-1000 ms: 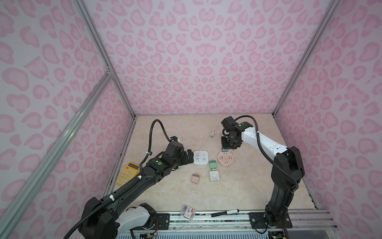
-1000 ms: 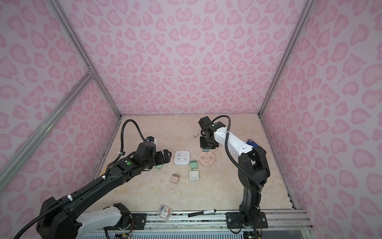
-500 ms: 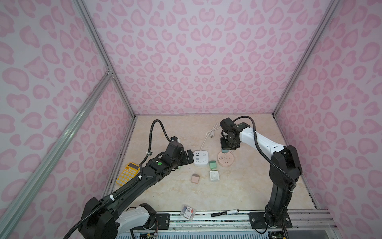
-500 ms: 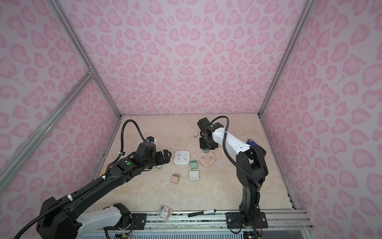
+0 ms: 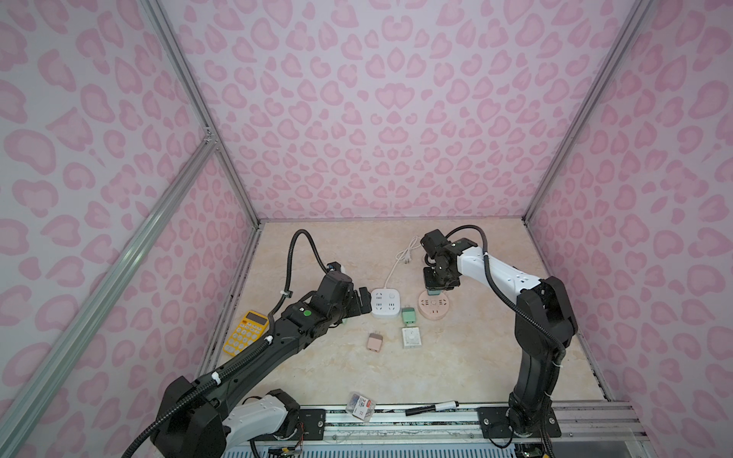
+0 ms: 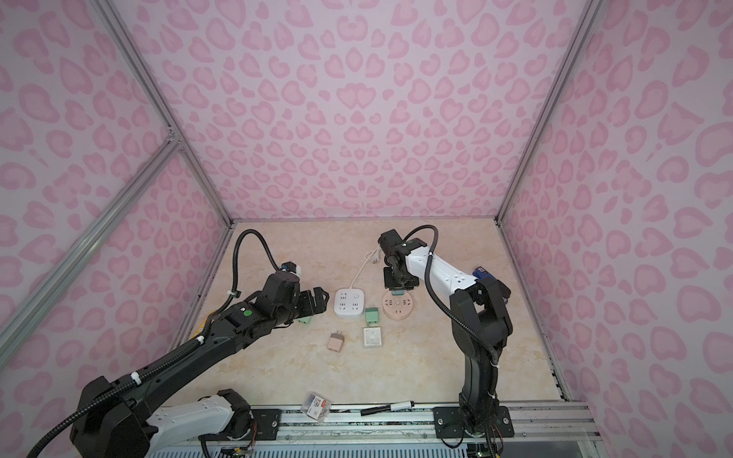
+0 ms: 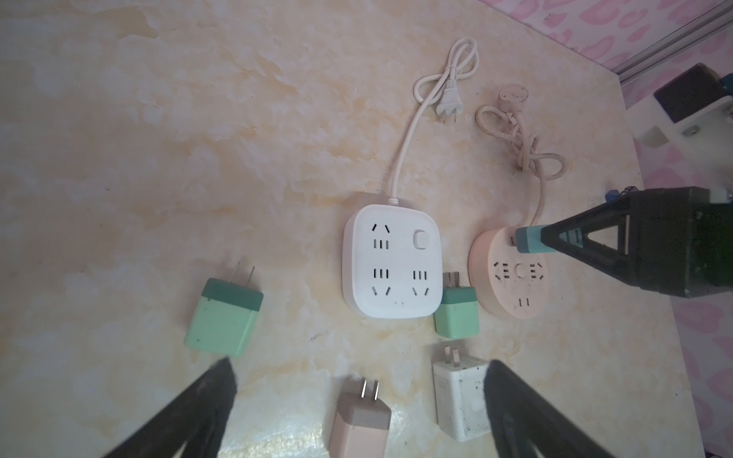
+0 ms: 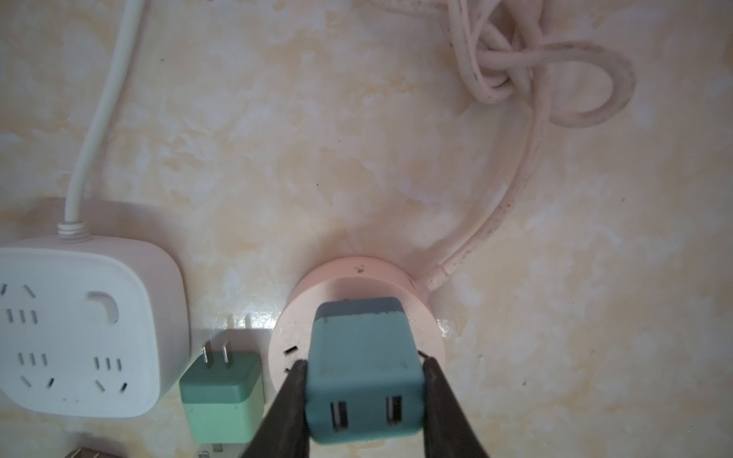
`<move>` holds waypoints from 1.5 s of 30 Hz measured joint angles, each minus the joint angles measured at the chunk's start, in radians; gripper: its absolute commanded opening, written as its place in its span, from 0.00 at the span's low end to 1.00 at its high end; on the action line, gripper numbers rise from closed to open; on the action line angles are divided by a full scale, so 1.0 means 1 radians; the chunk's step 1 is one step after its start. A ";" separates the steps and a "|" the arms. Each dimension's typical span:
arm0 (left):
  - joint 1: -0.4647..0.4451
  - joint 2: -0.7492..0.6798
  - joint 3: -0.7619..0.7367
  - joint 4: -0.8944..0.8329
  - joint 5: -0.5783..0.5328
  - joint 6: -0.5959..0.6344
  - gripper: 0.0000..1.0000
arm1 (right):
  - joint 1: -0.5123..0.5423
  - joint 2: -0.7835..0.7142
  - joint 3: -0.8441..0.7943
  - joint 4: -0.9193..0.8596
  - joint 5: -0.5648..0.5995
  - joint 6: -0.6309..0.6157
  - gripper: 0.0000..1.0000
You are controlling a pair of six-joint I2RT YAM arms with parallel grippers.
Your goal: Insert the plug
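**Top views:** right gripper [image 5: 435, 288] directly over round pink plastic socket hub [image 5: 436, 313]. Left gripper [image 5: 363, 301] just beside square white power strip [image 5: 384, 304], jaws spread wide, holding nothing.

**Left wrist view:** teal rectangular plastic charger plug [image 7: 529, 240] meets the hub's top near its cord side; prong seating unclear.

**Right wrist view:** right jaws pinch the plug's two side faces, USB end outward.

**Handling, judged:** light, rigid, smooth-shelled and slip-prone. Grip the flat sides.

L gripper [image 5: 361, 300] wide open, angled fwd; R gripper [image 8: 363, 368] clamped, pointing straight down.
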 measured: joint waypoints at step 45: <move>0.000 0.029 0.009 0.014 0.005 0.003 0.97 | 0.034 -0.152 -0.058 0.026 -0.045 -0.008 0.79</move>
